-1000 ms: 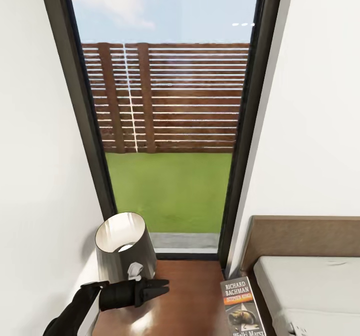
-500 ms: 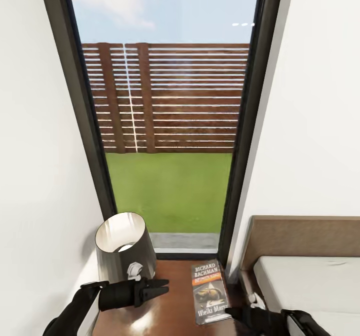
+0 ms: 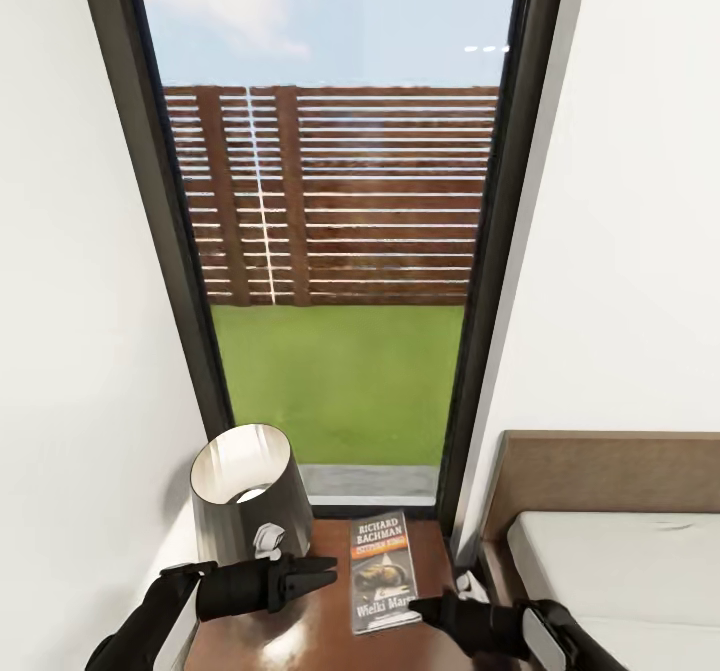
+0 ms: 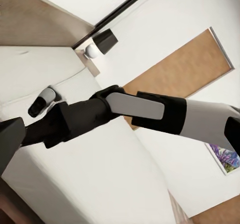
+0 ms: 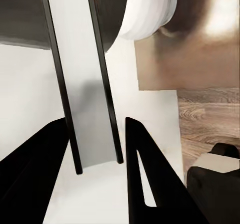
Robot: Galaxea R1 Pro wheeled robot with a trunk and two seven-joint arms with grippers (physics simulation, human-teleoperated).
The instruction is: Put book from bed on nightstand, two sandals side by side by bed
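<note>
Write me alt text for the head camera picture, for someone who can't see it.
A dark paperback book hangs over a glossy brown nightstand, its near edge pinched by the right end effector reaching in from the bed side. The left end effector hovers beside a grey lamp, and a tall window shows lawn and a slatted fence.

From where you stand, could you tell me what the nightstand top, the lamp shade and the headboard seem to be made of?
The nightstand top looks like dark reddish-brown wood with a glossy finish: it reflects light near the left tool. The lamp shade looks dark grey outside and shiny pale inside, perhaps metal or coated fabric. The headboard appears to be matte brown wood, flat and without shine.
</note>
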